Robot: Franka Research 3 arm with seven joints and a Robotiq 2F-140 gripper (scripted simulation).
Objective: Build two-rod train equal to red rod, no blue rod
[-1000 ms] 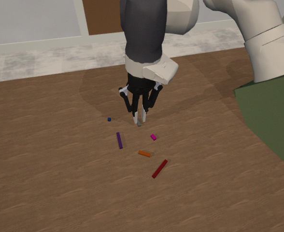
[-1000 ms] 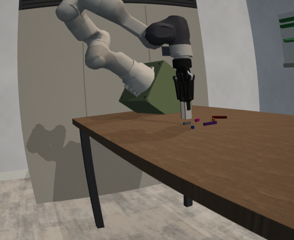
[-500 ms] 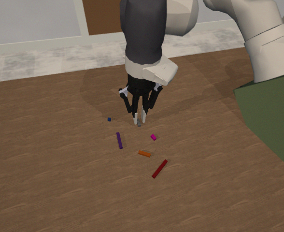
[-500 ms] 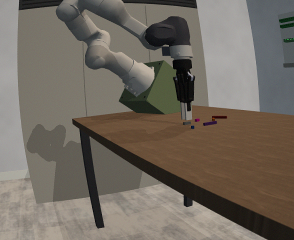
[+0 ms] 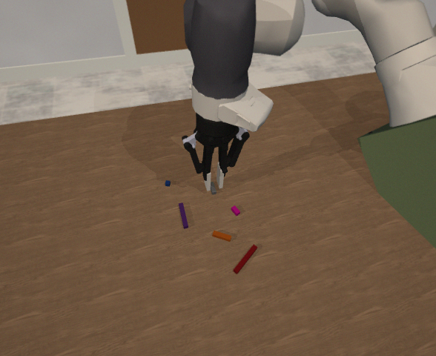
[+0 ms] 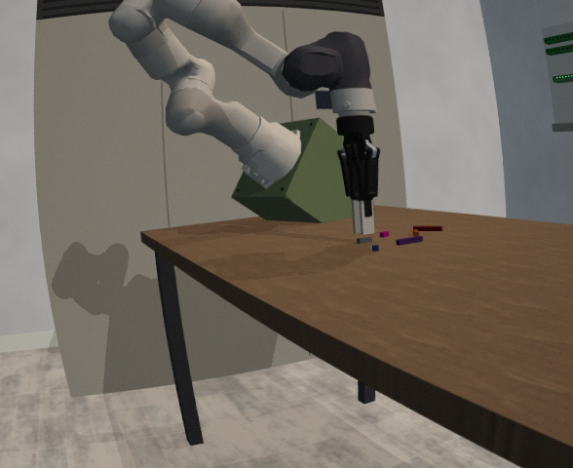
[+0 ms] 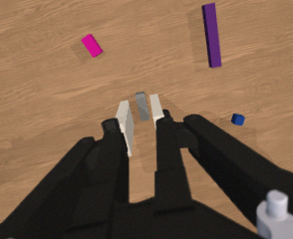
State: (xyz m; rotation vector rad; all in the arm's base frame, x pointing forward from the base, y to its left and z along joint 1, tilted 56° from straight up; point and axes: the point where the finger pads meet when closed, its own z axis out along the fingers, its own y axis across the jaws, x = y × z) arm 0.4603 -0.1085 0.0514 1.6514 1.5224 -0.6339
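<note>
The red rod [image 5: 245, 259] lies flat nearest the front, with the orange rod [image 5: 222, 235] just behind it to the left. The grey rod [image 5: 213, 188] lies flat on the table, also in the wrist view [image 7: 142, 106]. My gripper [image 5: 214, 182] points straight down over the grey rod, its fingertips astride it and just above the table in the exterior view [image 6: 362, 229]. The fingers stand a narrow gap apart and do not press on the rod. The purple rod [image 5: 182, 215], the magenta rod [image 5: 235, 210] and the blue rod [image 5: 167, 182] lie apart around it.
The arm's green base block [image 5: 414, 172] stands at the table's right side. The table's near edge and corner show in the exterior view [image 6: 145, 235], well away from the rods.
</note>
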